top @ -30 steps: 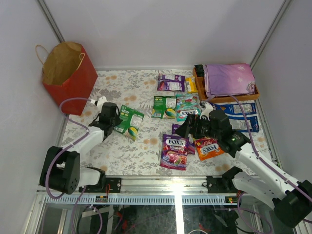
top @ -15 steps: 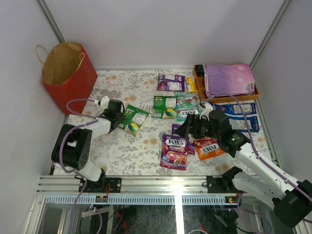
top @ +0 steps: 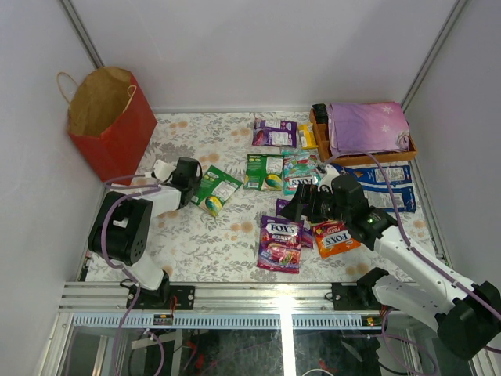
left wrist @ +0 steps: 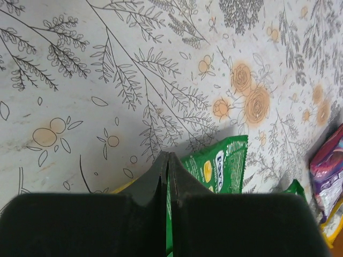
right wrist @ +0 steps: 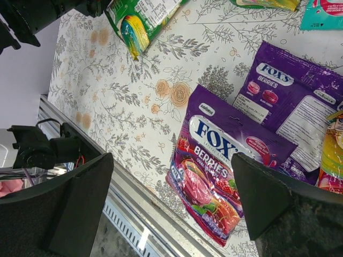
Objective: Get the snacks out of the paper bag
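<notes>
Top camera overlooks the whole tabletop from above. Both wrist cameras sit close over it, sharing the green packet.

Left arm & right arm: white links, black joints/bases. Lilac cable loops along ea. Left end effector, right end effector: matte black, wedge fingers.

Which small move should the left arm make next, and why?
Probably open the jaws and lift away. The left gripper is shut at the edge of the green packet, which already lies on the table, outside the paper bag; whether it pinches the packet, I cannot tell.
</notes>
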Robot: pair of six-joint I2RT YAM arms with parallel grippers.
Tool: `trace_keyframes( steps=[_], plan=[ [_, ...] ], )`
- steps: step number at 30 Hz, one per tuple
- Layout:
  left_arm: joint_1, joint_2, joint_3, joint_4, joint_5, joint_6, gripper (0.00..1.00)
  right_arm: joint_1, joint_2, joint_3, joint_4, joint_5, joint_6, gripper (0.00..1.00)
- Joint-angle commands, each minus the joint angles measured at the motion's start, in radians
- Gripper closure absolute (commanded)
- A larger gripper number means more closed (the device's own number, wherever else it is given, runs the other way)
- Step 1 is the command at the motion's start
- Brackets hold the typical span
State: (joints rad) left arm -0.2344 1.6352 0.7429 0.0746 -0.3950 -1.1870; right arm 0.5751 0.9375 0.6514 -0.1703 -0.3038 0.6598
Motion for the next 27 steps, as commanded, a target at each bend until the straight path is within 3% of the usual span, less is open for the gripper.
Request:
trace_keyframes(
  steps=[1,6,8,11,13,16,21,27],
  plan=[
    [-0.003,-0.008,0.012,0.031,-0.081,-0.077,1.0,-0.003,-0.004,0.039,0.038,0.008,-0.034,0.01],
    [-0.002,-0.089,0.019,0.069,-0.066,0.202,0.98,-0.003,-0.006,0.037,0.031,0.01,-0.045,0.01],
    [-0.002,-0.13,0.036,0.008,-0.059,0.3,0.86,-0.003,-0.007,0.04,0.029,0.005,-0.048,0.01],
    [-0.002,-0.192,0.03,-0.101,-0.057,0.365,0.34,-0.003,-0.012,0.034,0.038,-0.003,-0.044,0.01],
    [-0.002,-0.235,-0.004,-0.135,-0.029,0.383,0.1,-0.004,-0.01,0.025,0.054,-0.015,-0.037,0.01],
    [-0.002,-0.283,-0.056,-0.182,-0.049,0.393,0.01,-0.003,-0.006,0.02,0.065,-0.037,-0.026,0.01],
    [0.015,-0.304,-0.119,-0.143,-0.027,0.42,0.0,-0.003,-0.023,0.009,0.063,-0.063,-0.02,0.01],
    [0.02,-0.245,-0.135,-0.072,0.109,0.438,0.16,-0.003,-0.067,0.017,0.013,-0.045,-0.042,0.01]
  ],
)
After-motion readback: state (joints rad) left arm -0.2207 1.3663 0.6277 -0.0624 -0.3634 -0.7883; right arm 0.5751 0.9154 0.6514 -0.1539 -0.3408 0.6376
